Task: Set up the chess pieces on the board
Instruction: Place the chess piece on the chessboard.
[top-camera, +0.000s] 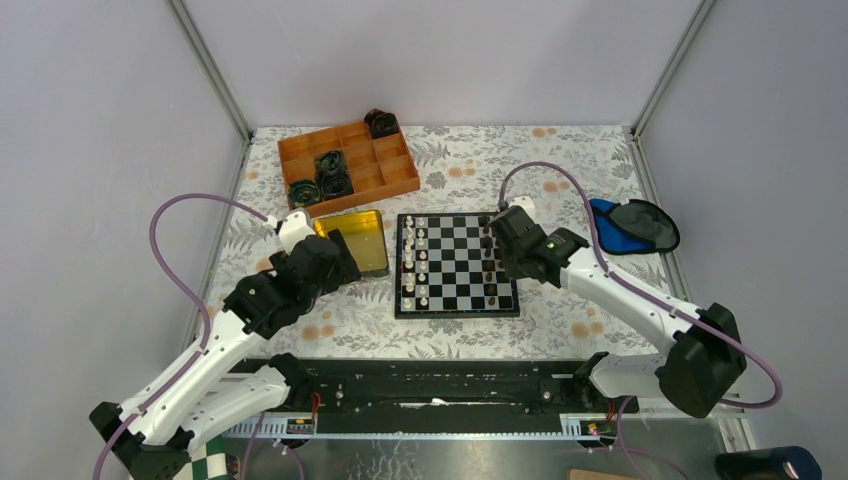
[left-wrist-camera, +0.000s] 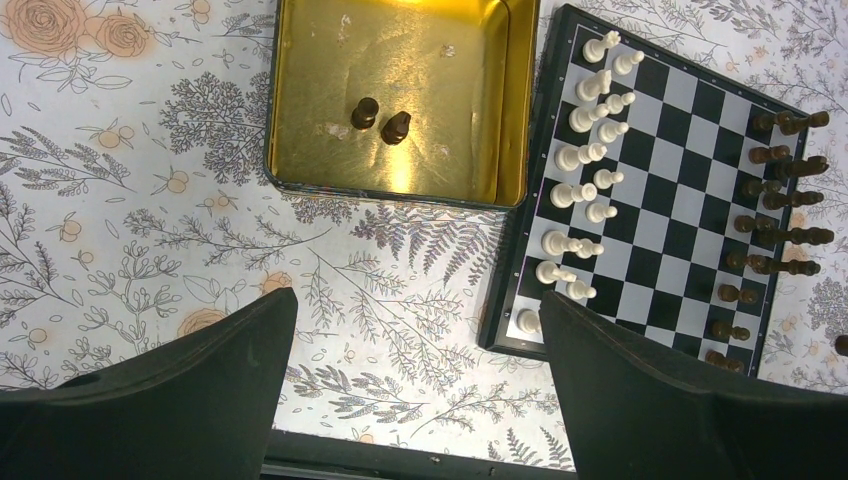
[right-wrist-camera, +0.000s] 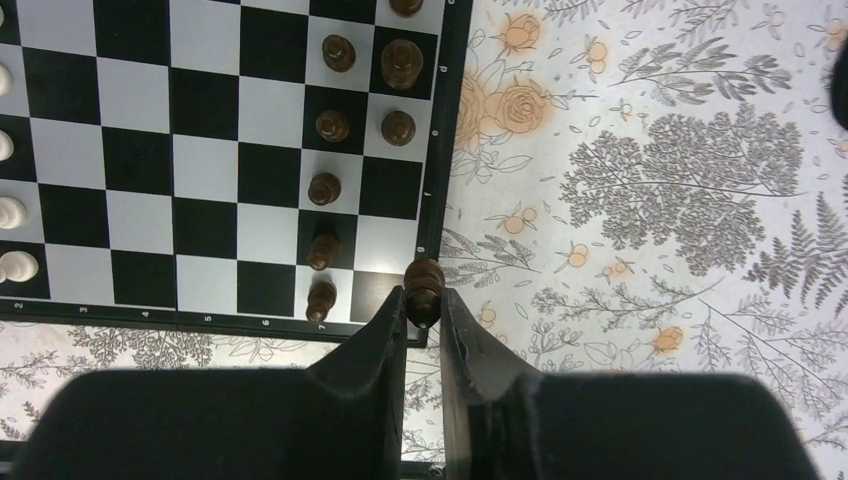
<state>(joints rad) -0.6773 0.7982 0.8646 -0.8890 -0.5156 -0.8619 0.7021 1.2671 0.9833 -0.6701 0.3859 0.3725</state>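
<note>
The board (top-camera: 458, 265) lies mid-table, with white pieces (top-camera: 416, 262) along its left side and dark brown pieces (top-camera: 491, 262) along its right. In the left wrist view the board (left-wrist-camera: 690, 190) shows at right. Two dark pieces (left-wrist-camera: 380, 120) stand in the gold tin (left-wrist-camera: 300, 120). My left gripper (left-wrist-camera: 415, 350) is open and empty above the cloth, near the tin. My right gripper (right-wrist-camera: 423, 300) is shut on a dark brown piece (right-wrist-camera: 424, 288), held over the board's (right-wrist-camera: 200, 150) right corner, beside the row of dark pieces (right-wrist-camera: 325, 190).
An orange divided tray (top-camera: 345, 165) with black coiled objects stands at the back left. A blue and black pouch (top-camera: 630, 225) lies at the right. Grey walls and metal posts enclose the floral tablecloth (top-camera: 560, 170).
</note>
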